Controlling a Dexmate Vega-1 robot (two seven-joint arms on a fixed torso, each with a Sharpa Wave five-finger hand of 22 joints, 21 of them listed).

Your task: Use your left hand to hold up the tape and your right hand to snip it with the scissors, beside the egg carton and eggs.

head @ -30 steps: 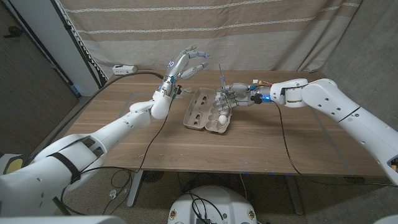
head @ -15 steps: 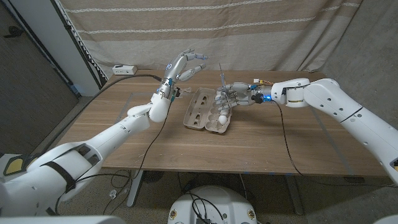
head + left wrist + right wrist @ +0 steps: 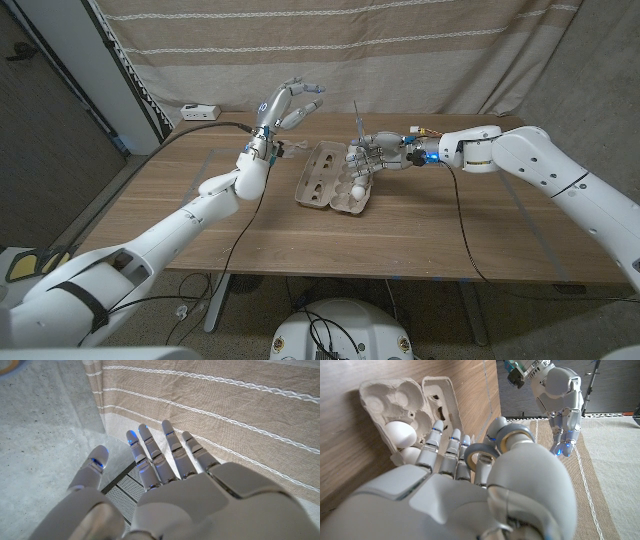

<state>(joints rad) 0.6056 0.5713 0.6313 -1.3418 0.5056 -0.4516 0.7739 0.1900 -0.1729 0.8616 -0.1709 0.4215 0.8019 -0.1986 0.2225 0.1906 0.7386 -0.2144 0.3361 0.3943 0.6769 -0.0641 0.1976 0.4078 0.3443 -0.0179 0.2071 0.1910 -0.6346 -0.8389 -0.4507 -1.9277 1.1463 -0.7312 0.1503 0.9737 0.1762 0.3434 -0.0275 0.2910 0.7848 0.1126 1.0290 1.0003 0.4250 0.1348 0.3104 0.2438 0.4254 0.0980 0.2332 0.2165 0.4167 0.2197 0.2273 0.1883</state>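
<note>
My left hand (image 3: pixel 286 104) is raised over the far side of the table, left of the carton, with its fingers spread; my left hand (image 3: pixel 165 475) holds nothing that I can see. My right hand (image 3: pixel 366 160) hovers over the carton's right side and grips the scissors (image 3: pixel 357 122), whose thin blades point up. The scissors' grey handle loops (image 3: pixel 481 453) sit around my right hand's fingers. The open grey egg carton (image 3: pixel 322 178) lies mid-table with white eggs (image 3: pixel 358 191) in its right half. The eggs (image 3: pixel 400 434) lie just beyond my fingertips.
A white power strip (image 3: pixel 198 112) lies at the table's far left edge. A black cable (image 3: pixel 245 225) runs across the table from my left wrist, and another cable (image 3: pixel 461 225) hangs from my right wrist. A striped curtain (image 3: pixel 420 50) hangs close behind the table.
My left hand has drifted a little to the left and turned, fingers still spread. My right hand stays over the carton with the scissors.
</note>
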